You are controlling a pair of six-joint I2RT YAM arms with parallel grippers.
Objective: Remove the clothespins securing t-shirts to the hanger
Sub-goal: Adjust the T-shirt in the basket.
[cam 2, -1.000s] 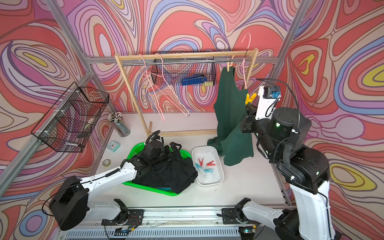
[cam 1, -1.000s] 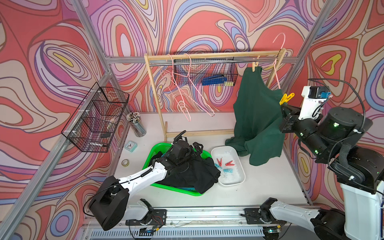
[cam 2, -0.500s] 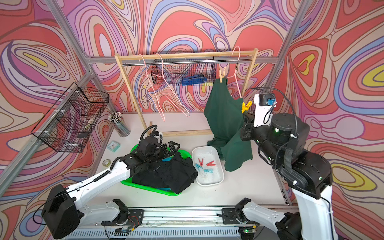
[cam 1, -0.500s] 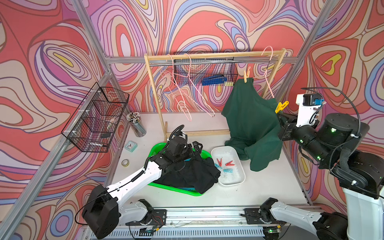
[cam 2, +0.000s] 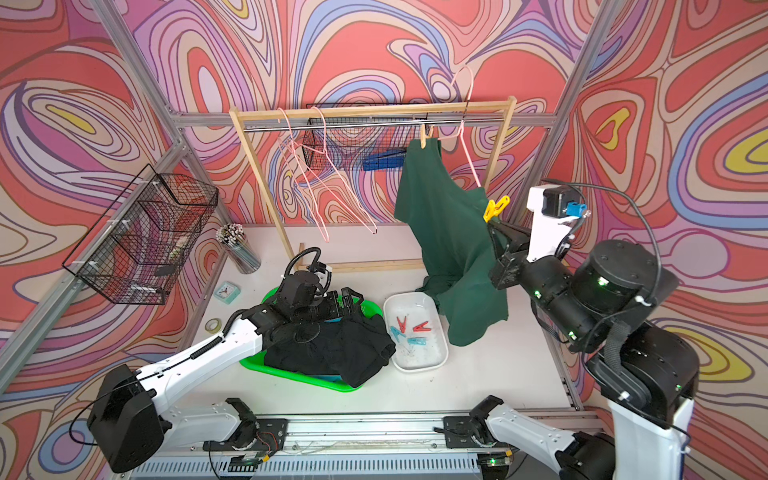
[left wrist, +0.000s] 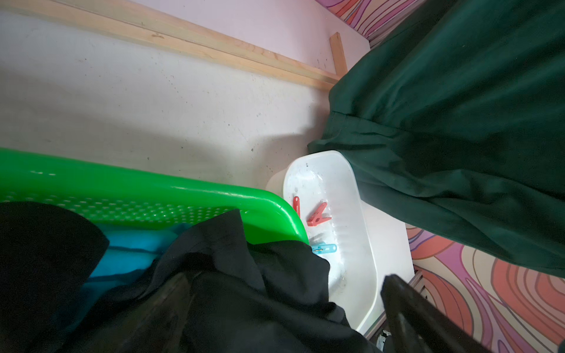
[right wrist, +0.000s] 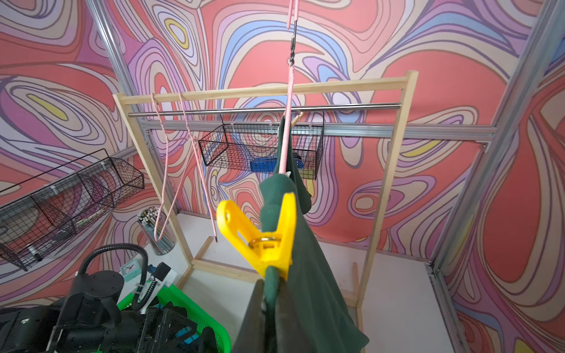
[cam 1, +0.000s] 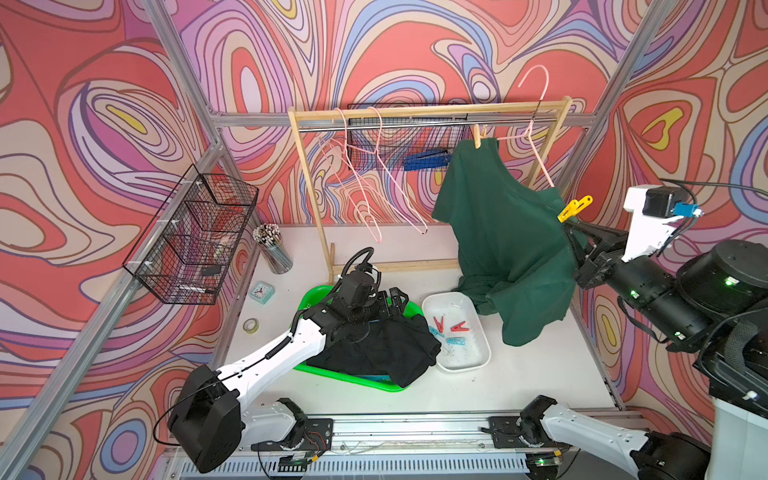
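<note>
The dark green t-shirt [cam 1: 503,232] hangs on a tilted pink hanger [cam 1: 536,153] by the rack's right end. A yellow clothespin [cam 1: 575,208] [right wrist: 260,235] clips its near shoulder, and a pale one [cam 1: 478,139] clips the far shoulder. My right gripper [cam 1: 567,224] [right wrist: 270,293] is shut on the green shirt's edge just below the yellow pin. My left gripper [cam 1: 388,301] [left wrist: 287,305] stands open over the black t-shirt [cam 1: 386,349] in the green basket [cam 1: 353,376]; the turquoise shirt [left wrist: 128,256] peeks out beneath. Red [cam 1: 459,327] and light blue [cam 1: 455,341] clothespins lie in the white tray [cam 1: 478,357].
A wooden rack [cam 1: 307,178] holds two bare pink hangers [cam 1: 361,183]. Wire baskets hang on the left frame [cam 1: 191,237] and on the back wall [cam 1: 415,137]. A pencil cup [cam 1: 272,249], a small clock [cam 1: 262,291] and a tape roll [cam 1: 250,325] stand at the left.
The hanger and the green shirt's far shoulder have swung to the left, while my right gripper stayed about where it was. My left arm has barely shifted over the basket.
</note>
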